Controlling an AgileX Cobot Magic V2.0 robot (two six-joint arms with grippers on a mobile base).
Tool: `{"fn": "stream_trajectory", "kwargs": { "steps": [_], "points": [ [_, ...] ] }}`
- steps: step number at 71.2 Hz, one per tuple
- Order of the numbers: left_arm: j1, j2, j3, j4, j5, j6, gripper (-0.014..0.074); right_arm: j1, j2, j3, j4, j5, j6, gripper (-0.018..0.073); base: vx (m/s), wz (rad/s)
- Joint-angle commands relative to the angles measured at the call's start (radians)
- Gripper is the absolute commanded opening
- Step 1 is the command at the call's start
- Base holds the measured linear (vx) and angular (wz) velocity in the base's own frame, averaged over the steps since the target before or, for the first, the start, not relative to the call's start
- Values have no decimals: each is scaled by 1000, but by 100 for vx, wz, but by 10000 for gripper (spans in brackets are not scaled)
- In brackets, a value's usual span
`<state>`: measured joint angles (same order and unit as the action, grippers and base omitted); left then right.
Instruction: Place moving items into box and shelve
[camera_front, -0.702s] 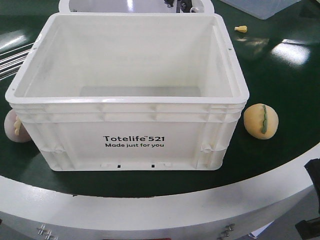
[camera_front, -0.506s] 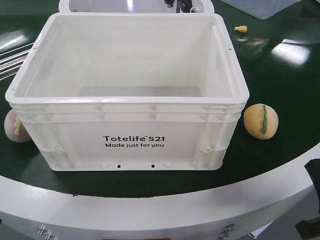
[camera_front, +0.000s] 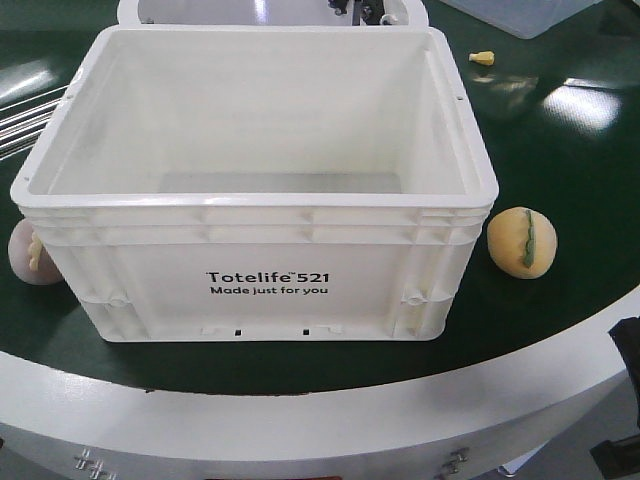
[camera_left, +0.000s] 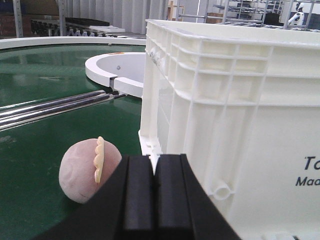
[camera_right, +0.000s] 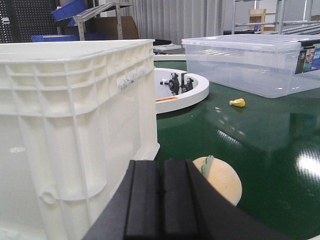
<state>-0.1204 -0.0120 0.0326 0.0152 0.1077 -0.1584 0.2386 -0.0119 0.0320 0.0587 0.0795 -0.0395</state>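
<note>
Nothing has visibly moved since the earlier front frames: box (camera_front: 260, 280), both balls and the small yellow piece (camera_front: 482, 58) sit where they were. The box is still empty and stands upright on the green desk (camera_front: 560, 150).

The pink ball (camera_left: 82, 170) lies on the desk just beside the box's left wall, low against it, cream bit facing the camera. The yellow-orange ball (camera_front: 522, 242) with the green stripe is on the desk near the box's right front corner, a gap between them.

Left hand (camera_left: 153, 165): black fingers pressed together, holding nothing, raised at the desk's front edge, back from the pink ball. Right hand (camera_right: 161, 172): also closed and empty, raised at the desk's front edge, out in front of the box, with the yellow ball just ahead of it. A clear tub (camera_right: 250, 62) sits further back.

Step in hand, as I judge it: first pick, not yet begun. To do it well:
- Spread the fingers wide before closing in; the balls are round and will roll off if nudged by closed tips.
- Come down from above, centred.
- Pink ball sits tight to the wall, so put the fingers fore and aft, not toward the box.
- Lift clear of the ribbed rim before moving over the box.
- Release low inside to avoid bounce.
</note>
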Motion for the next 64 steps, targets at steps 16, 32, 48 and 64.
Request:
{"fn": "stream_trajectory", "kwargs": {
  "steps": [16,32,48,64],
  "points": [
    [-5,-6,11,-4,-91,-2,-27,-4,-6,2,-9,-86,-1,-15,0,0],
    [-5,-6,10,71,-114,67,-27,-4,-6,2,-9,-91,-1,-15,0,0],
    [-5,-6,9,103,-183,92,-27,-4,-6,1,-9,-136,-49,-15,0,0],
    [-5,17,-132,102,-117,95,-27,-4,23,-90,-8,-150,-68,-15,0,0]
  ]
}}
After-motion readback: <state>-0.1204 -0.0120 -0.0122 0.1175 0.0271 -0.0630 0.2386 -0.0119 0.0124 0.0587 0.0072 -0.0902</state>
